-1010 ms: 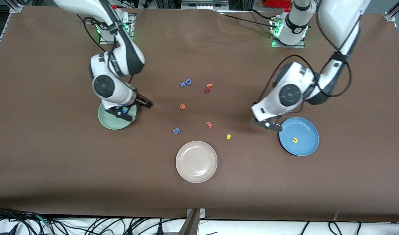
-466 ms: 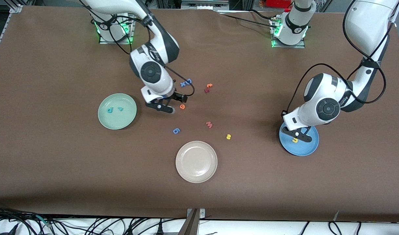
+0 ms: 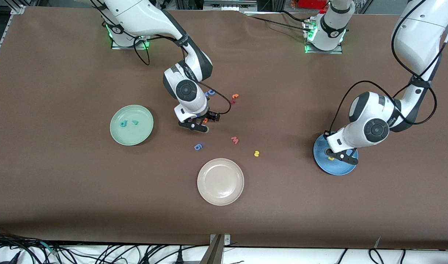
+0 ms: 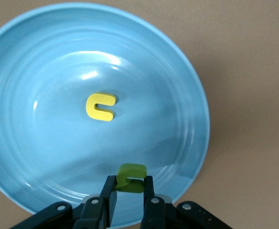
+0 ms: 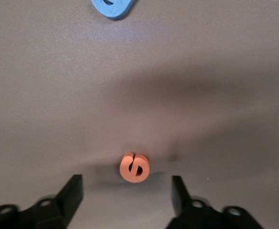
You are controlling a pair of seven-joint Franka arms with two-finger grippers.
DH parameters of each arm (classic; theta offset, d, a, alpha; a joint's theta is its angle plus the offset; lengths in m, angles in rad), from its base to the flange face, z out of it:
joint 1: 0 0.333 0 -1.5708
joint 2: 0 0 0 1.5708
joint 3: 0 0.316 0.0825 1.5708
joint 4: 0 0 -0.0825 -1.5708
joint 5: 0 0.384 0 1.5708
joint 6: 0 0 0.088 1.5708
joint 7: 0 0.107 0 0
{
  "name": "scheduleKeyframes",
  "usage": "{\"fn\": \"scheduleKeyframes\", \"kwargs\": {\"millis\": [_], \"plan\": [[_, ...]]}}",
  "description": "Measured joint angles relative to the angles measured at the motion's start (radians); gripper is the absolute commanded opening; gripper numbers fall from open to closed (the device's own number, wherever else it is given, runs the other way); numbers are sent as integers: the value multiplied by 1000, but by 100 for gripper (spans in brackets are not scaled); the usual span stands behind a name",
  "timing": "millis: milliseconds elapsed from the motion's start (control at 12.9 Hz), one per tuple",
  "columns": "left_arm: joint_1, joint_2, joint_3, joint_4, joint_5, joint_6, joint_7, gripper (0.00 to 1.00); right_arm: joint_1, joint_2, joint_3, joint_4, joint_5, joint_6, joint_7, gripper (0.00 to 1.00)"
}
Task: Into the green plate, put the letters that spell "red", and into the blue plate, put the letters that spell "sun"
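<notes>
"red": teal "d" [image 3: 123,123] & teal "r" [image 3: 135,122] already in green plate [image 3: 117,136]; orange "e" [image 5: 134,167] on worktop [image 3: 62,190] betw. the spread fingers of right end effector [image 5: 126,191], not yet gripped. "sun": yellow "u" [image 4: 100,106] lies in blue plate [image 4: 44,57]; left end effector [image 4: 129,188] over that plate, clamped on olive "n" [image 4: 131,177], not yet dropped. Yellow "s" [image 3: 257,153] on worktop betw. beige plate [image 3: 209,194] & blue one. Approx. half done.
</notes>
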Motion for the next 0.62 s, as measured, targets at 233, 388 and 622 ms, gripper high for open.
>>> {"fn": "scheduleKeyframes", "kwargs": {"millis": [233, 388, 622], "plan": [[6, 9, 0, 0, 0, 5, 0, 100, 0, 4, -1, 0, 0, 0, 0, 44], [6, 9, -3, 2, 0, 5, 0, 100, 0, 8, -1, 0, 0, 0, 0, 44], [7, -2, -43, 13, 0, 1, -1, 100, 0, 10, -3, 1, -7, 2, -1, 44]]}}
